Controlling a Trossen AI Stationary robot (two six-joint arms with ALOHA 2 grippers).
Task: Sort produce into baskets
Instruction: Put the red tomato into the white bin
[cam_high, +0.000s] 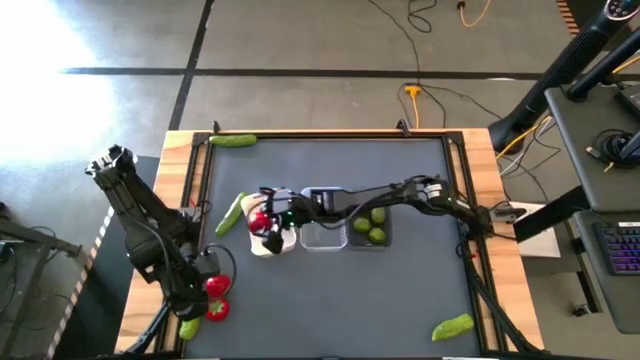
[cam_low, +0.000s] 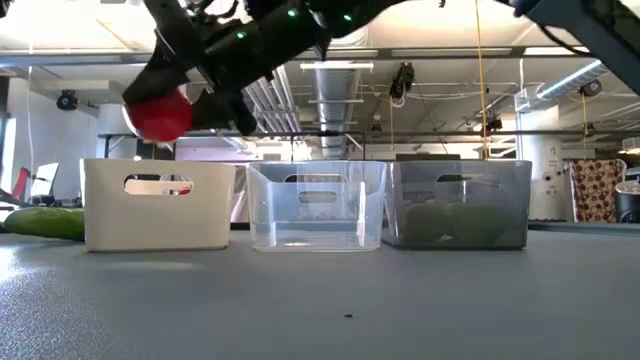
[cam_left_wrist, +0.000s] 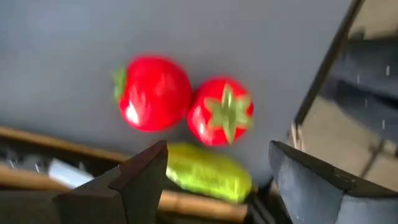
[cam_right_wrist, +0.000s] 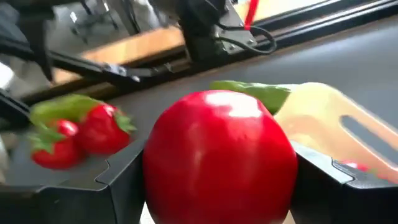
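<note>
My right gripper (cam_high: 262, 222) reaches in from the table's right. It is shut on a red tomato (cam_low: 160, 112) held above the white basket (cam_low: 160, 205), which has something red inside (cam_low: 175, 187). The clear basket (cam_low: 318, 205) stands in the middle. The dark basket (cam_low: 460, 205) holds limes (cam_high: 376, 226). My left gripper (cam_left_wrist: 217, 180) is open and empty at the near left. It hovers over two tomatoes (cam_left_wrist: 154, 93) (cam_left_wrist: 221, 112) and a cucumber (cam_left_wrist: 202, 171) that lie on the table. My right gripper pinches the tomato by its two opposite sides (cam_right_wrist: 155, 162) between its two fingers (cam_right_wrist: 118, 180). The tomato fills the gap between them. It is lifted clear, above the white basket (cam_right_wrist: 329, 124).
One cucumber (cam_high: 231, 214) lies just left of the white basket, another (cam_high: 232, 140) at the far left edge, and a third (cam_high: 452, 326) at the near right. A raised black metal frame (cam_high: 200, 170) borders the mat. The near middle of the mat is bare.
</note>
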